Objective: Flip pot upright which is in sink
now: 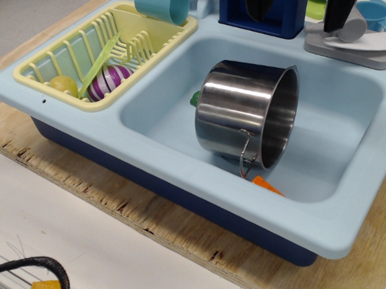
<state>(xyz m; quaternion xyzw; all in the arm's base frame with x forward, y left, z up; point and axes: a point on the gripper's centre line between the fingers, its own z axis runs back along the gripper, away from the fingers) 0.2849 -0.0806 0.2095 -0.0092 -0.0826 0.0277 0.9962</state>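
Pot lay on its side in the sink, mouth turned right and a touch toward us, one wire loop handle dangling on its near side. It filled the basin's middle; open blue floor showed to its right, and a narrower strip on the left. Its near side sat close to the front wall. One orange piece poked out just under the rim, and one green bit peeked from behind its base.

Up at the far edge hung the gripper, two dark fingers well apart from each other, nothing between them, high over the basin's far rim and clear of the pot.

Left of the basin sat one yellow dish rack, holding one purple-striped egg, one yellow ball and one green stick. One teal cup rested on the rack's far corner.
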